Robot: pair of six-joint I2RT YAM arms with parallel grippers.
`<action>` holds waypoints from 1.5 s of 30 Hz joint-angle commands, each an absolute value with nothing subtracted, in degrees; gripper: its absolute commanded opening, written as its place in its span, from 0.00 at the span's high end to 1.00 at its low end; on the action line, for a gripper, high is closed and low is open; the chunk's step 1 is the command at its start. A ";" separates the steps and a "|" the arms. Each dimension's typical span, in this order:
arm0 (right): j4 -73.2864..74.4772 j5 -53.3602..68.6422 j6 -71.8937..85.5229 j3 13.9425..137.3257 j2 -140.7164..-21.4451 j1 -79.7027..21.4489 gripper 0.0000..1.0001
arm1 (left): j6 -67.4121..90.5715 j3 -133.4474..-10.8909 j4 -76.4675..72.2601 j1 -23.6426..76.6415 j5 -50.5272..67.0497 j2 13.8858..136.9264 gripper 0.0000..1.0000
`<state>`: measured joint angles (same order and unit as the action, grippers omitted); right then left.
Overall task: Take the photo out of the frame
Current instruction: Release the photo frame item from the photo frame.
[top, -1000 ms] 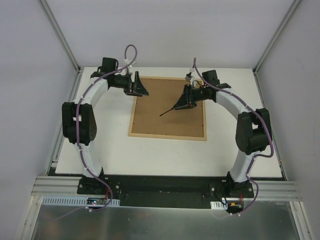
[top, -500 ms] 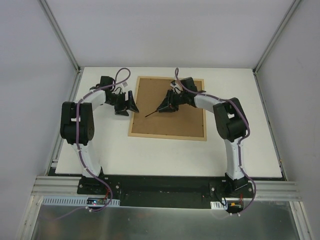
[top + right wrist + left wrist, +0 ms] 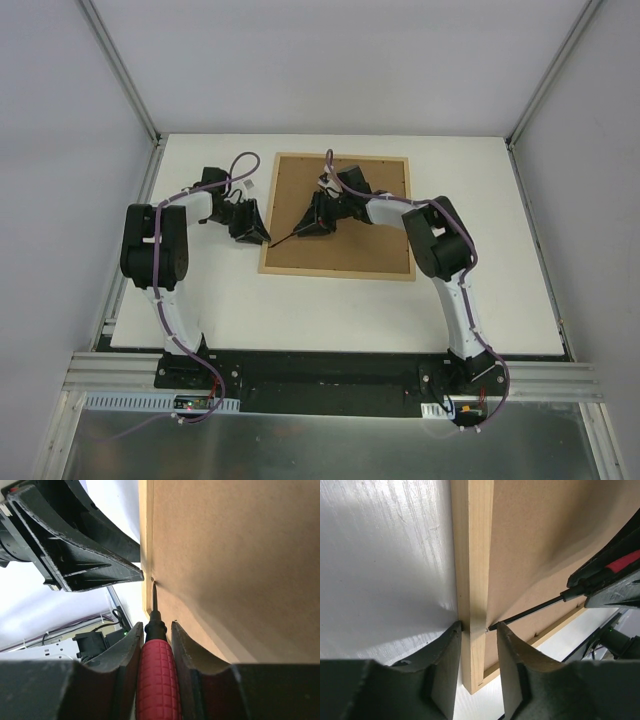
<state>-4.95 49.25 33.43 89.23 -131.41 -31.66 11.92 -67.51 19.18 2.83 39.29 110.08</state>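
Frame (image 3: 370,240) back-up, left gripper (image 3: 476,630) clamped on its 9 o'clock edge, right gripper (image 3: 155,630) clamped on red screwdriver (image 3: 156,672), tip at that edge

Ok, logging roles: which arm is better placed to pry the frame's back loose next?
Likely right: the right gripper holds the screwdriver, tip at the frame seam; the left gripper merely straddles its rail.

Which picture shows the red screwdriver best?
The right wrist view: the screwdriver is close, red handle in the right tool, tip at the frame. The left wrist shows its shaft; the top, a thin line.
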 commanded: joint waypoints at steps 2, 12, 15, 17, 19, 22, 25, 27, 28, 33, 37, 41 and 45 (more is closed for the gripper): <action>-7.73 50.27 34.80 92.28 -132.98 -32.26 0.99 | 13.36 -66.62 18.37 3.08 41.13 108.81 0.74; -8.43 50.28 35.24 89.57 -132.45 -32.96 0.99 | 14.41 -66.01 18.02 3.08 40.34 109.25 0.79; -10.45 50.27 36.38 87.55 -132.71 -34.45 0.99 | 15.20 -65.39 17.58 3.08 39.90 109.25 0.83; -11.86 50.01 37.61 86.14 -132.71 -35.68 0.99 | 15.47 -65.30 17.40 3.08 39.64 109.34 0.89; -12.57 49.05 38.76 85.35 -132.10 -36.73 0.99 | 15.73 -65.30 17.31 3.08 39.46 109.34 0.94; -11.35 47.03 39.20 85.34 -129.21 -37.70 1.00 | 16.08 -65.04 17.23 3.16 39.20 108.99 0.99; 3.46 42.73 31.84 91.47 -126.22 -38.93 0.99 | 16.52 -64.34 16.88 3.16 38.76 108.46 1.00; 13.56 37.47 25.35 96.21 -124.20 -40.33 0.99 | 16.79 -64.07 16.70 3.43 38.32 108.11 1.00; 15.62 36.05 24.27 98.07 -123.84 -40.86 0.99 | 16.87 -63.90 16.53 3.69 38.06 107.93 1.00; 24.16 30.68 21.71 105.47 -124.89 -43.68 0.99 | 17.23 -63.81 16.26 5.36 37.35 106.61 1.00; 24.61 32.16 21.36 106.52 -124.98 -43.16 1.00 | 16.88 -64.07 16.26 5.62 36.21 105.65 0.87; 22.34 38.56 19.78 105.92 -122.35 -36.85 1.00 | 15.74 -67.22 16.61 4.14 35.33 105.64 0.65; 11.36 47.00 25.57 100.82 -120.94 -27.44 1.00 | 15.12 -73.55 17.49 2.72 36.21 109.41 0.62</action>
